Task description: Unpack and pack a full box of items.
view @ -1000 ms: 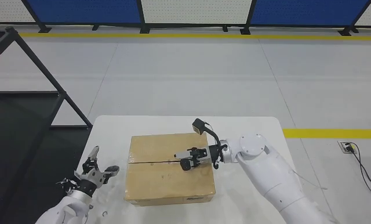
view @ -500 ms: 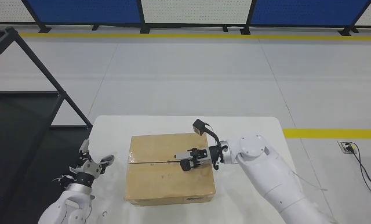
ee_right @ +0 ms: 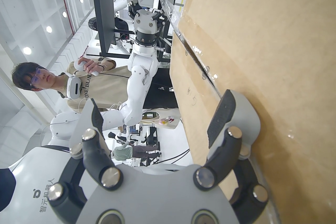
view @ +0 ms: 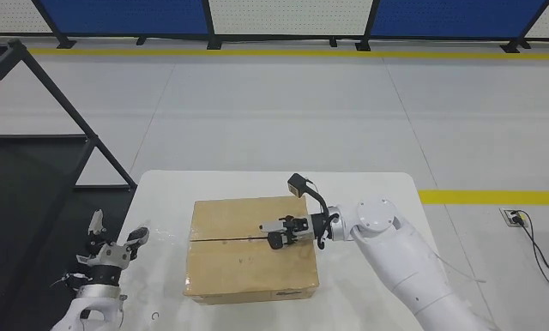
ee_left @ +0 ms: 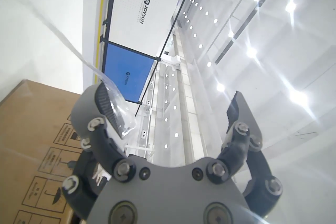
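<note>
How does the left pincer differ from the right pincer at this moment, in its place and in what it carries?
Place: the left pincer is beside the box, apart from it, near the edge of the table; the right pincer is over the box's top, by the seam.
Load: a clear plastic strip clings to one finger of the left pincer; the right pincer carries nothing.
Both are open.

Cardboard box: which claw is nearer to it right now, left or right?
Right. The right claw is open over the cardboard box, at its top seam. The left claw is open well off to the box's side, apart from it.
</note>
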